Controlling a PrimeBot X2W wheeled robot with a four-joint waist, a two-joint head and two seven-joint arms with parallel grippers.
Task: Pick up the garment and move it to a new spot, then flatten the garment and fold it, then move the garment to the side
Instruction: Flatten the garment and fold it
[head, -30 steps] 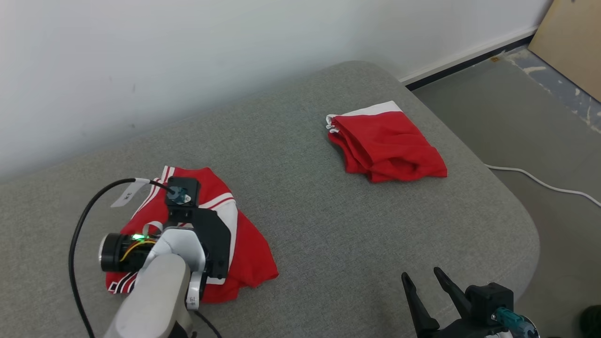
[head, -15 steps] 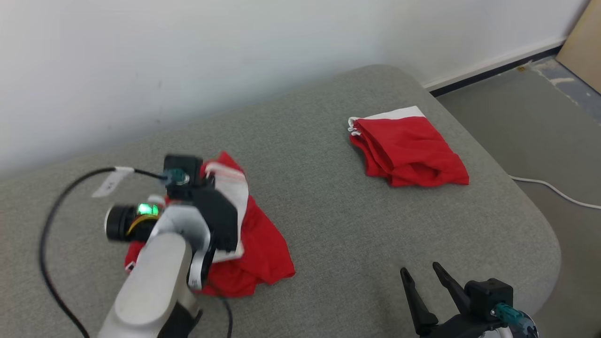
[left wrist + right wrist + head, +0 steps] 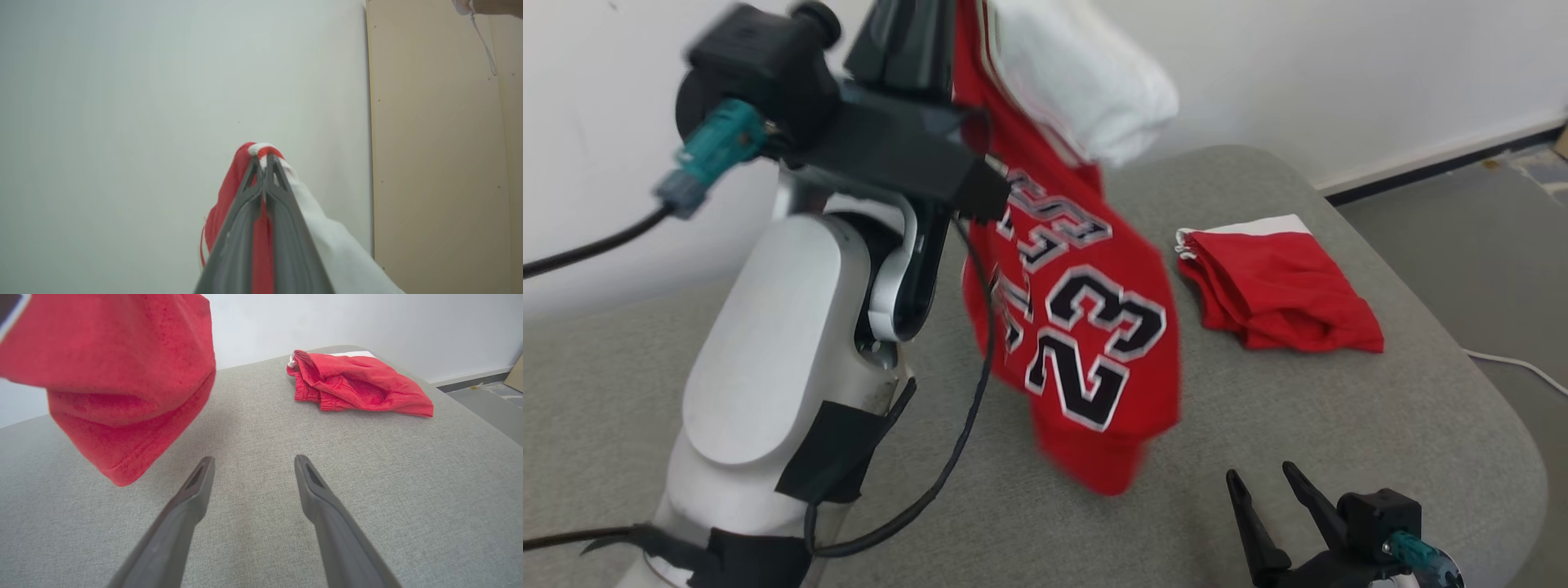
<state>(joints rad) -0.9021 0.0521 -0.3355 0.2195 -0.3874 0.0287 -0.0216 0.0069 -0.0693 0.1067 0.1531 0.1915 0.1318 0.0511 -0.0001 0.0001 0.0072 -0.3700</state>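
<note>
Left wrist view: the left pincer (image 3: 263, 163) is clenched on one red jersey (image 3: 229, 192) with white trim.

Head view: the jersey hangs above the grey surface (image 3: 1339, 425), showing a black "23". One folded red garment (image 3: 1282, 294) lies far right.

Right wrist view: the right pincer (image 3: 253, 461) gapes, empty.
</note>
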